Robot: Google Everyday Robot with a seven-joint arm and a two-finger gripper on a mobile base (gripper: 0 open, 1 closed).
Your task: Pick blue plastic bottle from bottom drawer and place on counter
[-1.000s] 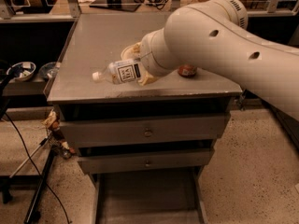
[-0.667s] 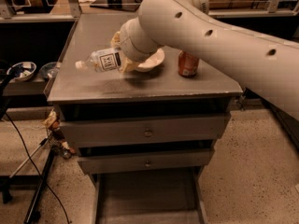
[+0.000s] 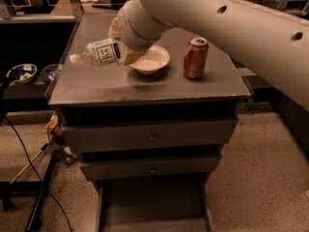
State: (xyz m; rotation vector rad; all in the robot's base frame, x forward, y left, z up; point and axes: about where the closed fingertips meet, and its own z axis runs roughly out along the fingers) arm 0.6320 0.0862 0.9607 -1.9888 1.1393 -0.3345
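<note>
The blue plastic bottle (image 3: 98,53) lies sideways in the air just over the left part of the counter (image 3: 145,87), its white cap pointing left. My gripper (image 3: 119,55) is shut on the bottle's base end, with a tan finger (image 3: 127,58) showing beside the label. The thick white arm comes in from the upper right and hides most of the gripper. Below the cabinet front, the bottom drawer (image 3: 152,204) stands pulled out, and the tray looks bare.
A white bowl (image 3: 151,60) sits on the counter just right of the bottle, and an orange soda can (image 3: 195,58) stands further right. The two upper drawers (image 3: 152,137) are shut. Cables and a stand (image 3: 41,192) are on the floor at the left.
The arm has swung left and toward the back of the counter, carrying the bottle with it. The bowl and the orange can are now uncovered.
</note>
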